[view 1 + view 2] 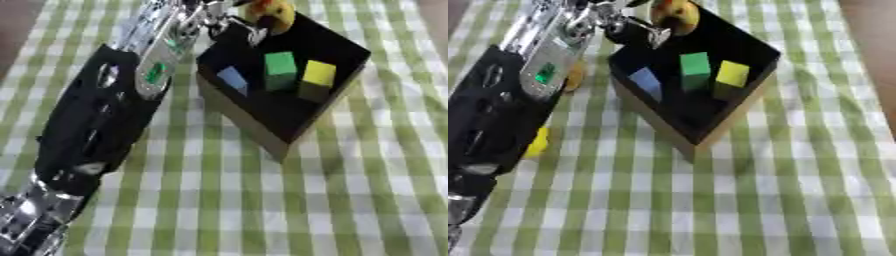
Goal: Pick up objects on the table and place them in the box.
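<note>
Right now the yellow-orange object (674, 16), roundish with a dark patch, maybe a toy or fruit, sits at the top centre of the frame, just over the far rim of the box (710, 132). Left hand (627, 26) fingers curl round it, so it looks held and not yet released. Whether it hangs clear above the rim or touches it I cannot tell. Box is dark inside, tan outside, upper centre on the green-white checked cloth (754, 200), turned corner-on to the camera. Already inside: blue block (646, 81), green block (696, 66), yellow block (732, 74), close together but apart. Left arm (96, 120) runs from lower left up to the box, hiding much of the cloth on that side. Two yellow bits peek from behind the arm in the right eye view, one at upper left (576, 75), one at mid left (537, 142); probably more things to pick. Right hand not visible.

Risks, as judgement: object is at the rim, not over the middle, so letting go now could bounce it off the edge onto the cloth behind. Fingers or wrist could catch the box wall and shove or tip the box. A drop could also land on the blocks and roll
</note>
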